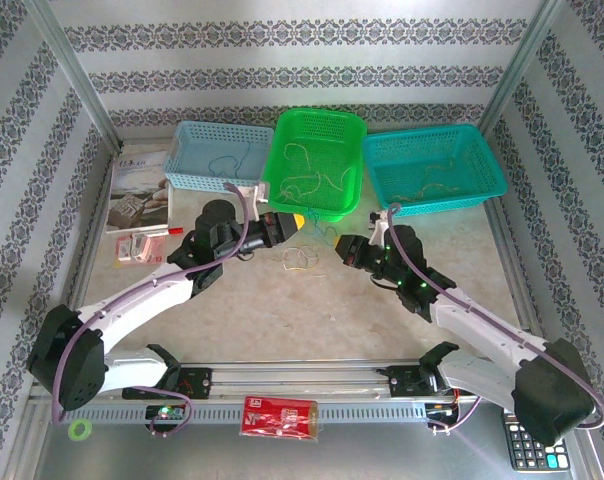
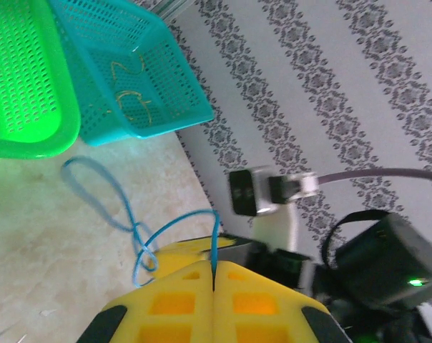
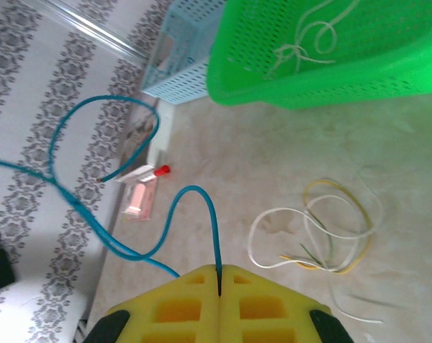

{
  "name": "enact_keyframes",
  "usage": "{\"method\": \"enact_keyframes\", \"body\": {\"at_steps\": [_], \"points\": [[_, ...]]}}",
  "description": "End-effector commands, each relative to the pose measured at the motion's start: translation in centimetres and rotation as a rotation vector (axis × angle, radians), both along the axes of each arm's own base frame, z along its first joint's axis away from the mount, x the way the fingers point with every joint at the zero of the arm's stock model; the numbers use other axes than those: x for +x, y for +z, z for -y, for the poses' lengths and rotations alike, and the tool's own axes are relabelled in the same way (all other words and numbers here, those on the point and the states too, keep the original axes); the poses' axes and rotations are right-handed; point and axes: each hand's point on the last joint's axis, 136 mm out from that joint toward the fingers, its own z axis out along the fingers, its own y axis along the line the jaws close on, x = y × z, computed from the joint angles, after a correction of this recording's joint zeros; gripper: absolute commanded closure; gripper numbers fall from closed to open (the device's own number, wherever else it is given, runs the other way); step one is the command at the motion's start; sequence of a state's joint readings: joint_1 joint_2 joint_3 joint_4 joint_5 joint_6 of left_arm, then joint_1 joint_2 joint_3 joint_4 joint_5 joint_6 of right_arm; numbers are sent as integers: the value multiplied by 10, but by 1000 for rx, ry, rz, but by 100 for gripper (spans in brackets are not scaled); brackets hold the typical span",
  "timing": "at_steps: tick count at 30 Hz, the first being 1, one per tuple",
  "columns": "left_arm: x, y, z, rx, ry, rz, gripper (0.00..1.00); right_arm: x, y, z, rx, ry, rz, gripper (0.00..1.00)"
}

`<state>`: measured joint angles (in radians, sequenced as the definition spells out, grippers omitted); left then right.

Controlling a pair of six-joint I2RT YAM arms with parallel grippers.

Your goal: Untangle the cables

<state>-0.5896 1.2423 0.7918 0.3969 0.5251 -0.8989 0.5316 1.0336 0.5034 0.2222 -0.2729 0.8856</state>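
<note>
two robot arms reach across a pale table [image 1: 282,320] toward three baskets lined along its far edge: a pale blue basket [image 1: 217,155] on the left, a green basket [image 1: 317,160] in the middle, a teal basket [image 1: 432,168] on the right. thin curly cords [image 1: 312,182] lie inside the baskets. the left gripper [image 2: 213,266] sits just in front of the green basket, its yellow fingers pressed together and pinching a thin blue cord [image 2: 101,193] right at the tips. the right gripper [image 3: 219,270], near it and toward the teal basket, has its yellow fingers closed tight on a blue cord too, which curls away from the tips in loose loops. a small clump of loose cords [image 3: 316,229], white and yellow, lies on the table between the two grippers, slightly toward the near edge. a booklet [image 1: 137,190] rests by the table's far left corner
</note>
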Motion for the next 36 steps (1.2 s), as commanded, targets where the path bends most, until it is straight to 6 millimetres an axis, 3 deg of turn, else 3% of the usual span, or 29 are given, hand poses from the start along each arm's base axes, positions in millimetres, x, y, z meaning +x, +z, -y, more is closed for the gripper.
{"method": "enact_keyframes", "body": {"at_steps": [1,8,13,20,23,26,36], "points": [[-8,56,6,-113,-39,93,100,3,-17,5,-38,-14,-6,100],[-13,107,8,-249,-74,156,100,2,-41,6,-74,-12,-45,100],[-16,126,6,-342,-83,175,100,1,-48,5,-78,-4,-62,100],[-13,114,6,-341,-69,148,100,-1,-24,2,-60,18,-23,97],[-11,106,6,-331,-62,135,100,-2,-8,4,-52,19,4,71],[-9,97,6,-318,-51,123,100,-4,7,7,-46,15,29,61],[-3,72,5,-256,-21,99,100,-17,47,29,-51,-56,109,67]]}}
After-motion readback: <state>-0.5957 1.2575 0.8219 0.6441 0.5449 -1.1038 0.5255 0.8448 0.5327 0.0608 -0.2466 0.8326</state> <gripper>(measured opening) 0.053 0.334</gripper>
